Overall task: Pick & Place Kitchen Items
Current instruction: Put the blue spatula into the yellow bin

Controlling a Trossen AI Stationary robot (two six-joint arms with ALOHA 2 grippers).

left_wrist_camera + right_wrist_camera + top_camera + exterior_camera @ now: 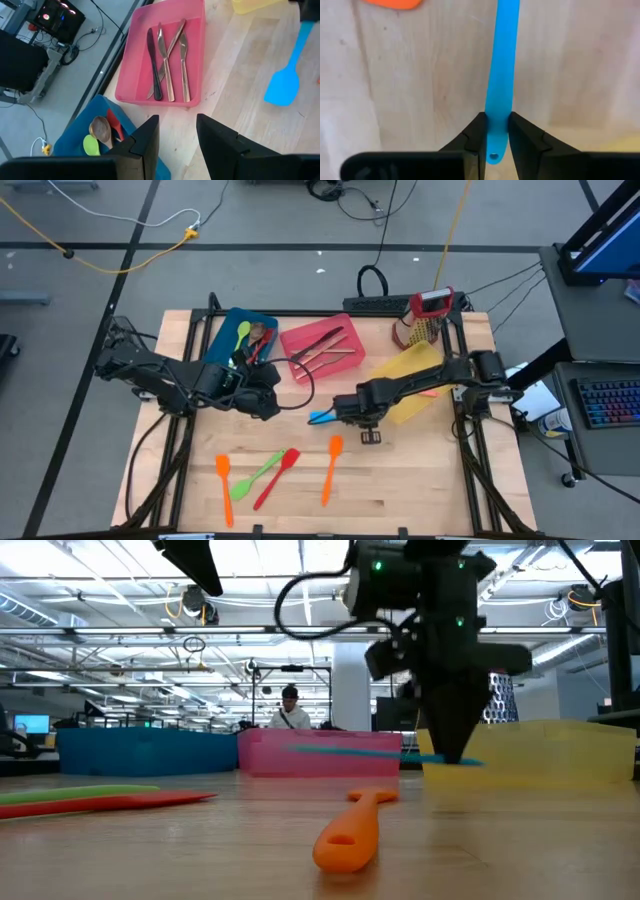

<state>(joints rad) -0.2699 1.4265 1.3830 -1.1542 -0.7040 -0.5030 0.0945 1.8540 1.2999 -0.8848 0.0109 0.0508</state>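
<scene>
1. Right gripper: closed on the handle of the blue spatula, held level just above the counter at mid-counter, near the yellow bin.
2. Left gripper: open, empty, between the blue bin and pink bin.
3. Orange spatula: lying on the counter.

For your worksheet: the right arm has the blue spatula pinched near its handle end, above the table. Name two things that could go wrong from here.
1. The right end effector grips the blue spatula only near its handle end, so the long free blade could swing or slip out.
2. The left end effector waits open near the pink bin; carrying the spatula that way might bring the arms together.
</scene>
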